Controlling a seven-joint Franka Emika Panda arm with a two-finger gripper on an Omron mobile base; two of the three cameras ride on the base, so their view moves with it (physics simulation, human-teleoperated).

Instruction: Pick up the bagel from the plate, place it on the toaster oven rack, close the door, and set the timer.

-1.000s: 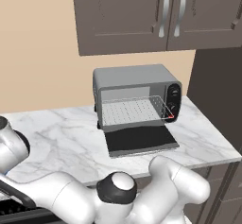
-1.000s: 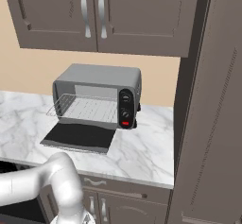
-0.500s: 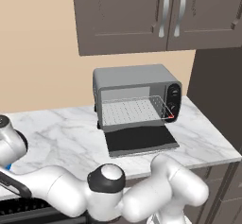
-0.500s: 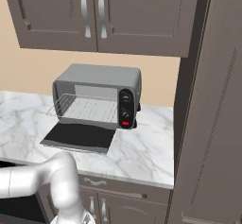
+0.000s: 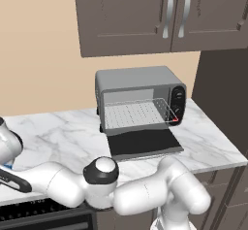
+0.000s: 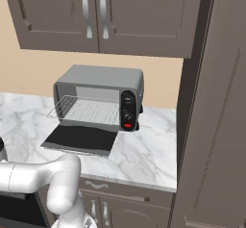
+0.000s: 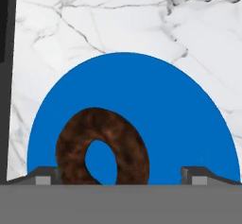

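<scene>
In the hand view the brown ring-shaped bagel [image 7: 102,147] lies flat on the bright blue plate [image 7: 175,124], which rests on the marble counter. My gripper [image 7: 122,178] hangs open just above them. Its left fingertip [image 7: 45,176] is at the bagel's outer edge and the right one stands well clear over bare plate. The toaster oven [image 5: 140,95] [image 6: 98,95] stands at the back of the counter. Its dark glass door [image 5: 144,143] [image 6: 80,138] is folded down flat, and the wire rack [image 5: 138,113] [image 6: 89,110] is bare.
Dark wall cabinets [image 5: 160,15] hang above the oven, and a tall dark cabinet [image 6: 216,102] closes off the counter's right end. The oven's knobs [image 6: 128,111] sit on its right front panel. A dark edge [image 7: 4,76] runs along the left of the hand view.
My arm has swung further left and lower over the counter's left end. The oven, its door and the rack have not moved, and the jaws have stayed open.
</scene>
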